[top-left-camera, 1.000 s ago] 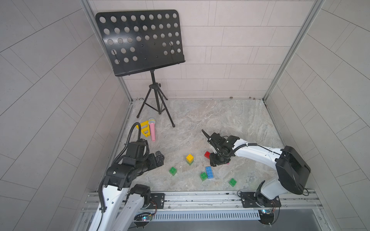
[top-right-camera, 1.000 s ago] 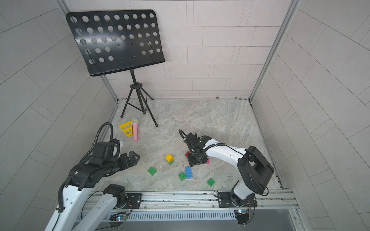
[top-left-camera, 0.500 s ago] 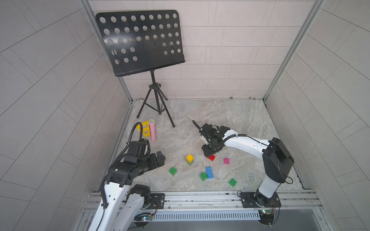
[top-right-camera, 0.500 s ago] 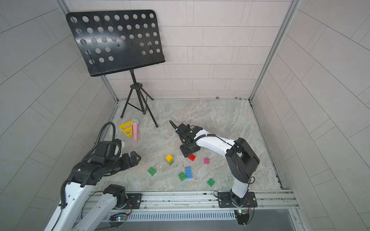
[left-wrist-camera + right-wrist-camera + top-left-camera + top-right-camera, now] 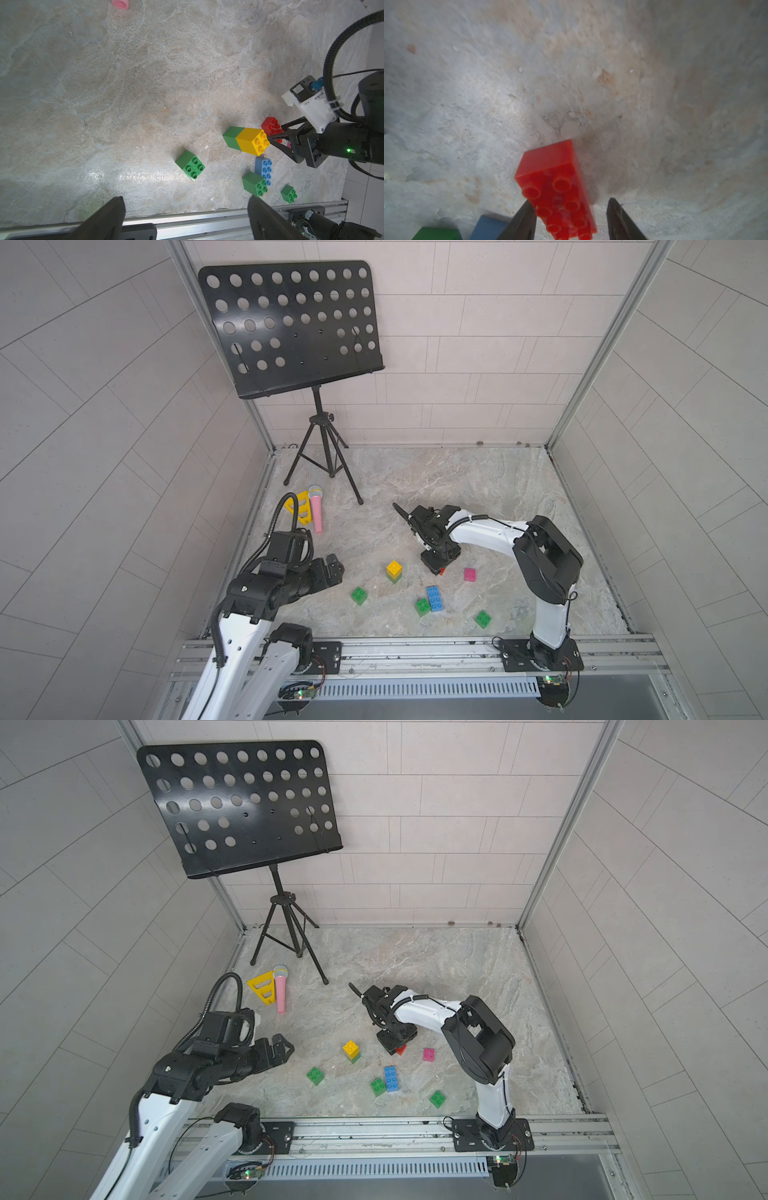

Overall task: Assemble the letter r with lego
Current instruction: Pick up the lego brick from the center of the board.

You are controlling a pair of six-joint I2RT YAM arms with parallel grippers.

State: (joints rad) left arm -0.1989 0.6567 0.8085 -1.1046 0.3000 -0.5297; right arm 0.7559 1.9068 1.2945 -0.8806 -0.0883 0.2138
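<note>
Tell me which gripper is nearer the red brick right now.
Right. The right gripper straddles the red brick, one finger at its side, the other slightly clear. The left gripper hangs open well away, with the yellow-on-green stack between it and the brick.

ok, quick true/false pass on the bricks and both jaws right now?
1. The yellow brick is stacked on a green brick. True.
2. The blue brick is stacked on the pink brick. False: they lie apart, and blue sits beside a second green brick.
3. The left jaws hold a green brick. False: they stand open and empty.
4. The red brick lies between the right jaws. True.
</note>
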